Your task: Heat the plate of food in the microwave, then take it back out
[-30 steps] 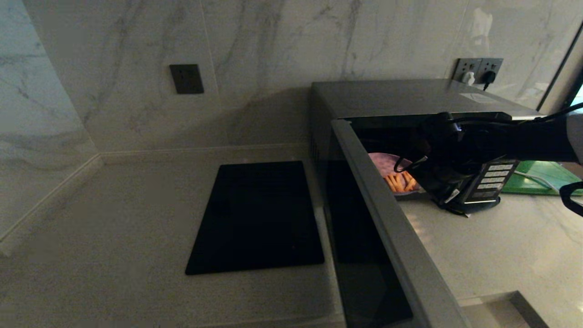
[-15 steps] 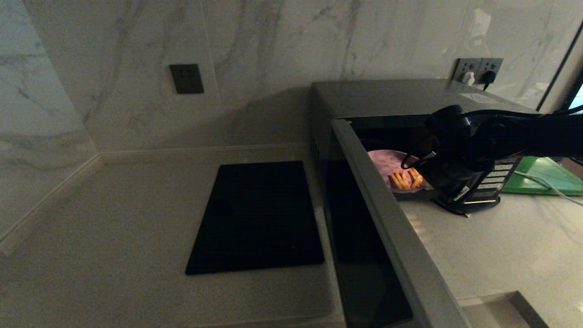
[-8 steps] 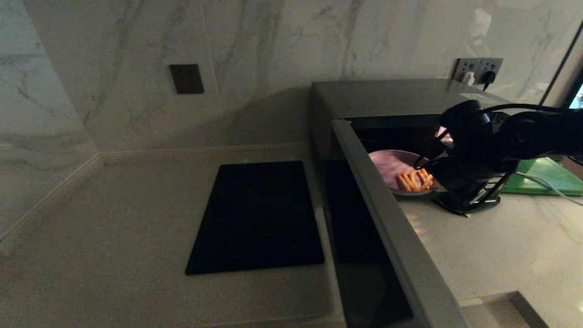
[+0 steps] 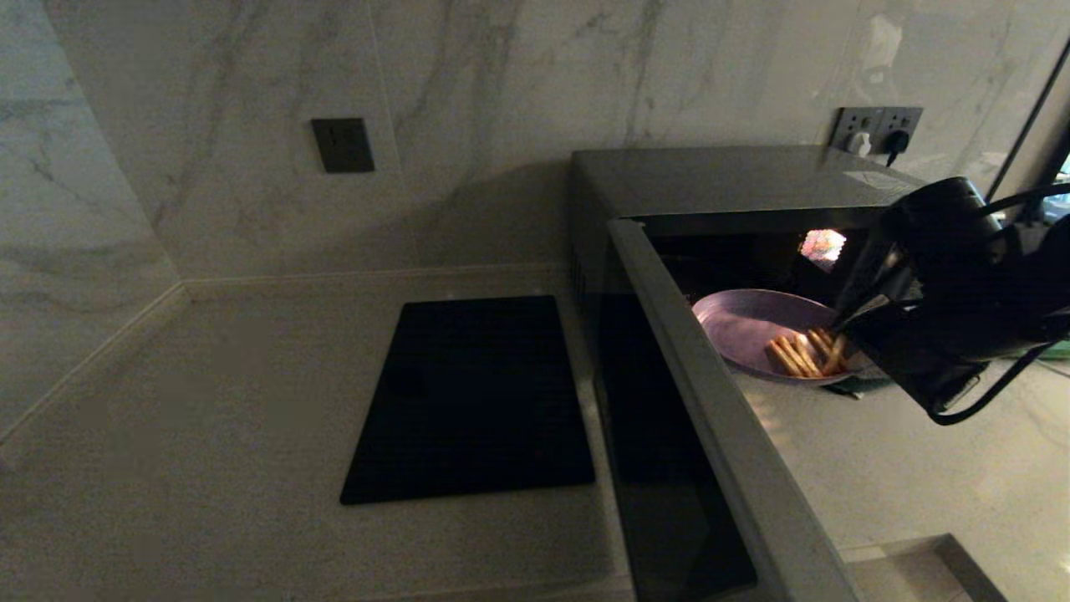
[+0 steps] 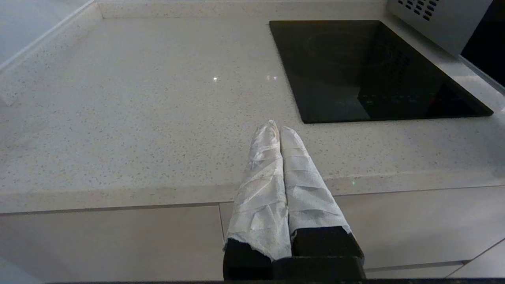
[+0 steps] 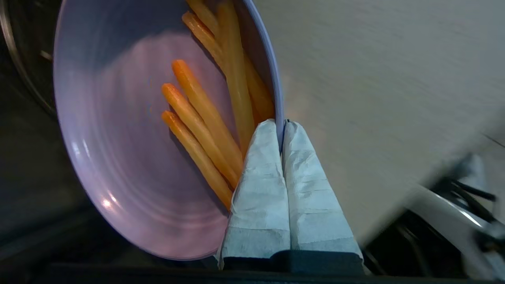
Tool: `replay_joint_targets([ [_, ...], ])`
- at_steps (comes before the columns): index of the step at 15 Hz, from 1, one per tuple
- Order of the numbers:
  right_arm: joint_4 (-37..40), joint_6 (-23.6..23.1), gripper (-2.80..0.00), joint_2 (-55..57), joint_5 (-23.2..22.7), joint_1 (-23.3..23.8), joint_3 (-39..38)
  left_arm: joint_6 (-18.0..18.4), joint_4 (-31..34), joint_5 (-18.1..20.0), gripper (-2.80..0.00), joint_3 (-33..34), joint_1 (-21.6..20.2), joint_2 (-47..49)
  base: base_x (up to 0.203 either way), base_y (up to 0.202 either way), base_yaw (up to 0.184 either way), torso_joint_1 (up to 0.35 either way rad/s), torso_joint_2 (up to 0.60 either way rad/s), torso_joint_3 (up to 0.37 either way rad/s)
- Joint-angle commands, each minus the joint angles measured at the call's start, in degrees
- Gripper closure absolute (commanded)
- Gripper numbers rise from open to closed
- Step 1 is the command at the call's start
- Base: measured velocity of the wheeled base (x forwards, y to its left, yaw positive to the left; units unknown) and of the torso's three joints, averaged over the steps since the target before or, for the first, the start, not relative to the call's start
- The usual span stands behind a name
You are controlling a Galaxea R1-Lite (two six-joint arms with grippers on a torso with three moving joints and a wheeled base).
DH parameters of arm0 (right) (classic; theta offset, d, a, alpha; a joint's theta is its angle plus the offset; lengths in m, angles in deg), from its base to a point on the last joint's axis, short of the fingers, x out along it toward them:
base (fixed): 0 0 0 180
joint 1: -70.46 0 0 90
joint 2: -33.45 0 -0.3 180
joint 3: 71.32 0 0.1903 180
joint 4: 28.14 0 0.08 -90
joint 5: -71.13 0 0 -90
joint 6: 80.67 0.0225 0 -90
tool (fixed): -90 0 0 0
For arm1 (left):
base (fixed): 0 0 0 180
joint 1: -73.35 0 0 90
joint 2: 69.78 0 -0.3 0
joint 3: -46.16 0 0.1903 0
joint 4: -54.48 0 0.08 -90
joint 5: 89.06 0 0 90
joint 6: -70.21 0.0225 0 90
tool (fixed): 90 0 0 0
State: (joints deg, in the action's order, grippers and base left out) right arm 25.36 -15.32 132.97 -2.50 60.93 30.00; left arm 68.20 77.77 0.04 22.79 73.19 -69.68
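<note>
The dark grey microwave [image 4: 719,180] stands at the back right with its door [image 4: 719,435] swung wide open toward me. The pale lilac plate of food [image 4: 740,330] with orange sticks [image 4: 802,353] hangs at the mouth of the cavity, above the counter in front. My right gripper [image 6: 281,124] is shut on the plate's rim [image 6: 278,98], one taped finger inside the plate and one outside. In the right wrist view the sticks [image 6: 205,126] lie against that rim. My left gripper [image 5: 276,128] is shut on nothing above the counter's front edge, out of the head view.
A flat black slab [image 4: 472,397] lies on the pale counter [image 4: 919,468] left of the microwave. A green board [image 4: 1052,348] peeks out behind my right arm. Wall sockets [image 4: 878,125] sit behind the microwave. The open door stands between the slab and the plate.
My right gripper has drawn the plate out of the microwave cavity, toward me and to the right. The keypad that showed behind the arm is now hidden. The left arm is still.
</note>
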Motion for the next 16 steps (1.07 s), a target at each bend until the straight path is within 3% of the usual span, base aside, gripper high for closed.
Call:
replay_joint_targets([
  [1, 1.5, 0.4, 0.0, -7.6, 0.7, 0.0, -4.0, 0.0, 0.0, 0.0, 0.0, 0.0, 0.0, 0.0, 0.0, 0.0, 0.0, 0.0, 0.0, 0.0],
  [6, 4.5, 0.5, 0.0, -16.1, 3.4, 0.0, -12.4, 0.0, 0.0, -0.1, 0.0, 0.0, 0.0, 0.0, 0.0, 0.0, 0.0, 0.0, 0.0, 0.0],
  [9, 4.7, 0.6, 0.0, -19.7, 8.0, 1.8, -15.9, 0.0, 0.0, 0.0, 0.0, 0.0, 0.0, 0.0, 0.0, 0.0, 0.0, 0.0, 0.0, 0.0],
  [12, 4.9, 0.7, 0.0, -21.0, 9.8, 7.7, -18.0, 0.0, 0.0, -0.1, 0.0, 0.0, 0.0, 0.0, 0.0, 0.0, 0.0, 0.0, 0.0, 0.0],
  [16, 5.7, -0.4, 0.0, -18.7, 10.0, 21.0, -18.8, 0.0, 0.0, -0.1, 0.0, 0.0, 0.0, 0.0, 0.0, 0.0, 0.0, 0.0, 0.0, 0.0],
])
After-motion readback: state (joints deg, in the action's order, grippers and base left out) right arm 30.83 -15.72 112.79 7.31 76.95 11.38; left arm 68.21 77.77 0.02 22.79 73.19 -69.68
